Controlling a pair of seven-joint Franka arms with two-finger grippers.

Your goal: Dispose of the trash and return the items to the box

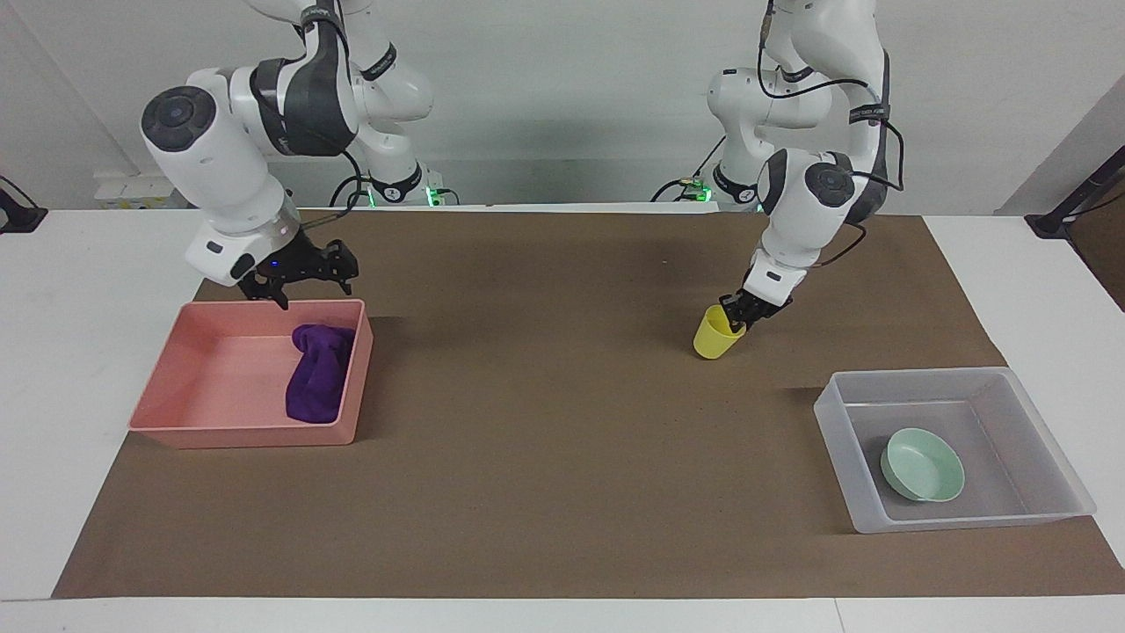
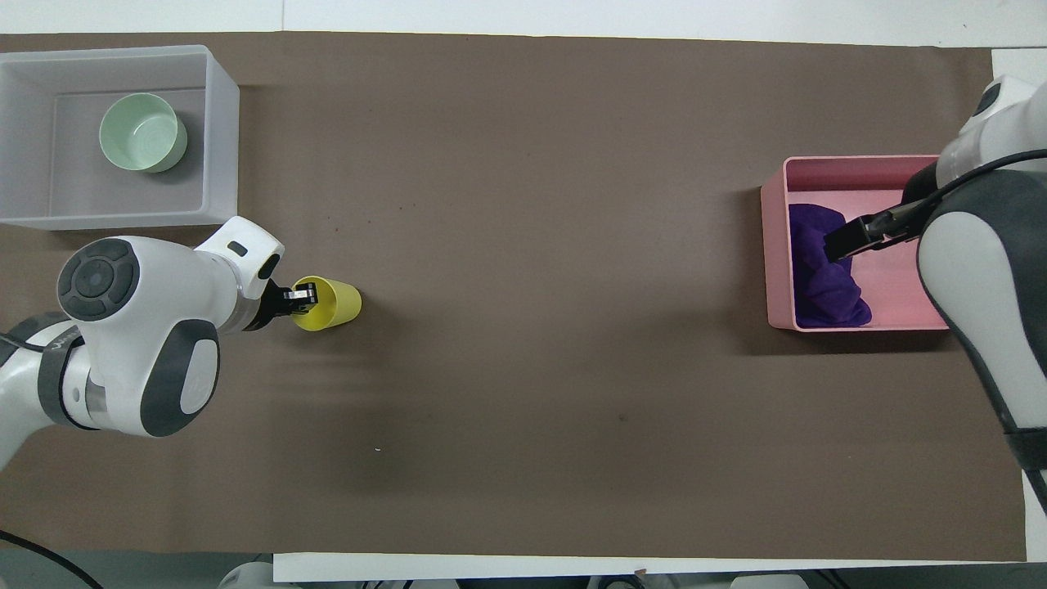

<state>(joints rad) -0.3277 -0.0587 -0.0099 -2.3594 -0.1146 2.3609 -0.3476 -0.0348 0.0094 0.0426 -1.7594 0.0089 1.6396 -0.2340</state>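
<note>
Facing view: your left gripper pinched the rim of the tilted yellow cup, near the box holding the bowl. Right gripper hung spread over the pink tray, rag released inside.

Overhead view: one-wall grip; cup might slip when lifted.

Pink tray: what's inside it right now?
Only the purple rag lies in the pink tray, bunched against the wall toward the table's middle. The right gripper is open above the tray, empty. Whatever the rag covers cannot be seen; the rest of the tray floor is bare.
</note>
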